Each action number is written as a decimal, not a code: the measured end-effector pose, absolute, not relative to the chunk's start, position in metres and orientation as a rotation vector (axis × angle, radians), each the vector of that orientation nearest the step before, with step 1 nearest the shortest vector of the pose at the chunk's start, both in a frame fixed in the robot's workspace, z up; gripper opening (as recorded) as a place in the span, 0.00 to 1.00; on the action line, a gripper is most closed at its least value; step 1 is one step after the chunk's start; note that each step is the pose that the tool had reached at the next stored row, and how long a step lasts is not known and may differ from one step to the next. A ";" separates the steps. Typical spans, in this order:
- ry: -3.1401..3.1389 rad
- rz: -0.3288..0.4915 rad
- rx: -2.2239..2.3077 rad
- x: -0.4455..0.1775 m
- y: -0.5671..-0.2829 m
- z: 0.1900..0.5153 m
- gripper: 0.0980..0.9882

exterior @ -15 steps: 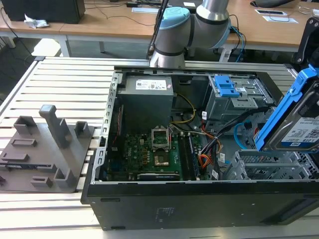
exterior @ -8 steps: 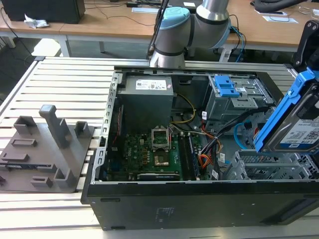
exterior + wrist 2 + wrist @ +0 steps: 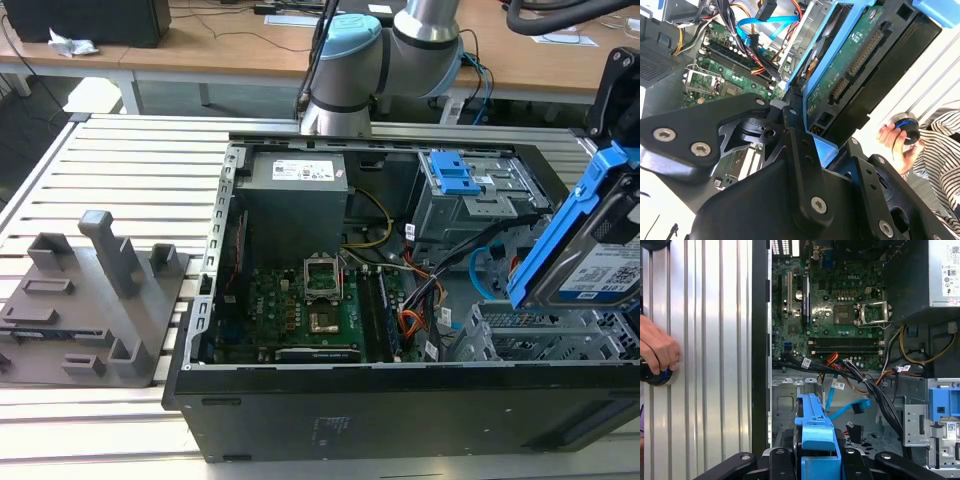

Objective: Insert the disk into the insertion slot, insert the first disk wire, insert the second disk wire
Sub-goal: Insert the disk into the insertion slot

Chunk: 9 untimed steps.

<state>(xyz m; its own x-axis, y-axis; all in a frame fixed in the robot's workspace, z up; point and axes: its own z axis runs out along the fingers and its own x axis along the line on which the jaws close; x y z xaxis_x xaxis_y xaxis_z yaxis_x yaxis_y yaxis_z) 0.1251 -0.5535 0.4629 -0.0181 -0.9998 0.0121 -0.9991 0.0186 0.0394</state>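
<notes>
My gripper (image 3: pixel 815 462) is shut on the disk (image 3: pixel 600 255), a silver drive with a white-and-blue label in a bright blue carrier (image 3: pixel 814 422). The disk hangs tilted above the case's corner at the exterior view's right. Its green circuit side (image 3: pixel 850 65) faces the second wrist view. Just below it sits the insertion slot (image 3: pixel 530 335), a low grey perforated cage. The second disk wire (image 3: pixel 850 409), light blue, loops beside the slot (image 3: pixel 480 275). A red strand (image 3: pixel 832 359) lies among the cables; I cannot tell whether it is the first disk wire.
The open computer case (image 3: pixel 400 410) lies on a slatted metal table (image 3: pixel 120 160). A taller bay with a blue latch (image 3: pixel 455 175) stands behind the slot. Black cables (image 3: pixel 875 390) cross nearby. A person's hand (image 3: pixel 655 347) rests on a knob beside the case. A grey fixture (image 3: pixel 100 300) stands apart.
</notes>
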 end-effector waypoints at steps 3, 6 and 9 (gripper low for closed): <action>-2.216 -0.031 2.176 0.125 -0.553 0.460 0.30; -2.216 -0.031 2.176 0.125 -0.553 0.457 0.30; -2.216 -0.031 2.175 0.125 -0.553 0.456 0.30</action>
<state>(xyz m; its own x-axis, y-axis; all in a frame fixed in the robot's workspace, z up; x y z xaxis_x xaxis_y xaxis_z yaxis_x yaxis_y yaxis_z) 0.1251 -0.5535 0.4558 -0.0181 -0.9998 0.0120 -0.9991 0.0186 0.0394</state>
